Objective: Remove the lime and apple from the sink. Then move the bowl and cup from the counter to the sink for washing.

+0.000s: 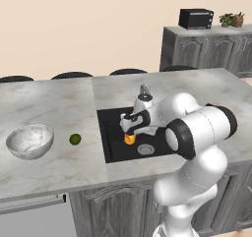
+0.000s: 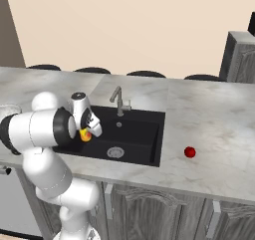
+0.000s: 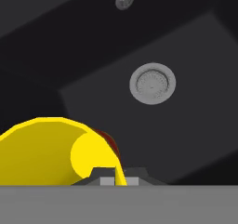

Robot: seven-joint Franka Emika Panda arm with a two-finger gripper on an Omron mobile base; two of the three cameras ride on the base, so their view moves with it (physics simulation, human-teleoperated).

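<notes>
My gripper (image 1: 129, 131) hangs over the left half of the black sink (image 1: 112, 150), shut on the rim of the yellow cup (image 1: 130, 139). In the hand view the cup (image 3: 42, 148) lies tilted at the lower left, its wall pinched at the gripper (image 3: 115, 177), with the silver drain (image 3: 152, 83) on the basin floor beyond. The marbled bowl (image 1: 29, 141) stands on the counter left of the sink, and the lime (image 1: 75, 139) rests beside it. On the counter right of the sink (image 2: 142, 134) lies the apple (image 2: 190, 152). The cup (image 2: 85, 135) shows under the hand.
The grey faucet (image 1: 144, 91) rises behind the basin, close to my wrist. Dark stool tops (image 1: 72, 75) line the counter's far edge. A back cabinet carries a microwave (image 1: 196, 18) and a potted plant (image 1: 232, 19).
</notes>
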